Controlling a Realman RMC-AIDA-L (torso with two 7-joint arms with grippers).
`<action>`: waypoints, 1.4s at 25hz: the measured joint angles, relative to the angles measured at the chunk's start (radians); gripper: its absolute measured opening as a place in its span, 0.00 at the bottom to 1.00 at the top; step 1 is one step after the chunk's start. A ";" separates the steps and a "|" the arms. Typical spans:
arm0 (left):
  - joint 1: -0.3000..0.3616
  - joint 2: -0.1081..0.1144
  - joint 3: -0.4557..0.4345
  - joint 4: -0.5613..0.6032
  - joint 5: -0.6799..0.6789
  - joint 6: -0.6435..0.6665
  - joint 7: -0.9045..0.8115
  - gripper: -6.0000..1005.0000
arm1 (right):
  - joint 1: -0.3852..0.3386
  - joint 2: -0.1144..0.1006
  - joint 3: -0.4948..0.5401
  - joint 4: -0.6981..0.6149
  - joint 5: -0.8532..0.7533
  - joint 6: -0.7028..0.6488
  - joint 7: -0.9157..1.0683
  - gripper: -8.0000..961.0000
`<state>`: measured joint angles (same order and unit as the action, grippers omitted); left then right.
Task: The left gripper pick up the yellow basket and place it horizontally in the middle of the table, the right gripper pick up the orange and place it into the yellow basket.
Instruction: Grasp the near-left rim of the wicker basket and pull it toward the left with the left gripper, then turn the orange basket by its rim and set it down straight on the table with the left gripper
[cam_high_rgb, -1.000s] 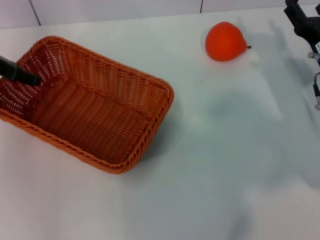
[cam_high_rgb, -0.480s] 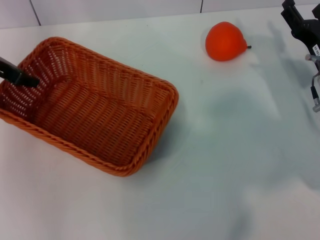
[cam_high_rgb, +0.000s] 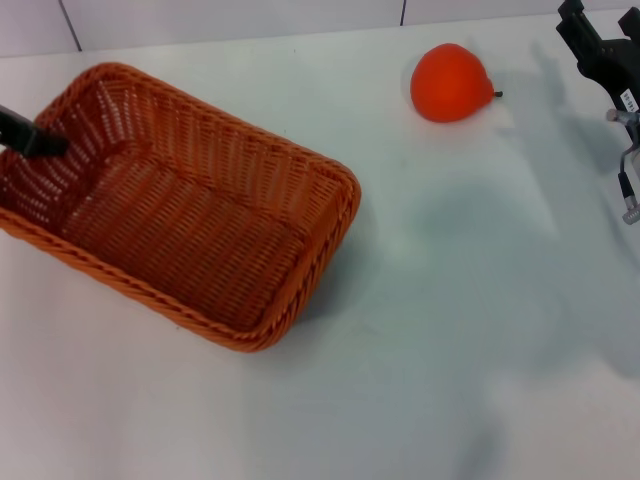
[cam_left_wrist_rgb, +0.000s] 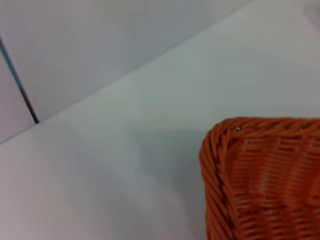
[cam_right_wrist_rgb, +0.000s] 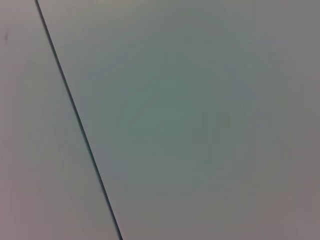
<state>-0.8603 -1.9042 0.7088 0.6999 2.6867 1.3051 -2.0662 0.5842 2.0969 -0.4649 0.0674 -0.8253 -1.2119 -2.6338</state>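
The basket, orange-brown woven wicker, lies at a slant on the left of the white table. My left gripper reaches in from the left edge, shut on the basket's left end wall; only a dark finger tip inside the basket shows. A corner of the basket's rim shows in the left wrist view. The orange sits alone on the table at the far right. My right gripper hangs at the far right edge, to the right of the orange and apart from it.
A wall of pale panels with dark seams runs along the table's far edge. The right wrist view shows only a pale surface with one dark seam. Cables hang under the right arm.
The basket has shifted a little toward the far side and right with the left gripper on its end wall. The right gripper has edged slightly left and nearer the front. The orange has not moved.
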 joint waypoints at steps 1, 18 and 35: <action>0.006 -0.003 -0.023 0.014 -0.002 0.009 0.000 0.18 | -0.001 0.000 0.000 0.000 0.000 0.000 0.000 0.98; 0.182 -0.058 -0.258 0.053 -0.269 0.151 -0.175 0.17 | 0.014 0.000 0.000 0.000 0.000 0.025 0.000 0.98; 0.351 -0.266 -0.273 0.184 -0.431 0.001 -0.235 0.17 | 0.016 0.000 -0.011 0.002 0.000 0.056 0.000 0.98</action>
<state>-0.5095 -2.1699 0.4362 0.8835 2.2560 1.3058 -2.3011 0.6001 2.0970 -0.4756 0.0691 -0.8253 -1.1563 -2.6338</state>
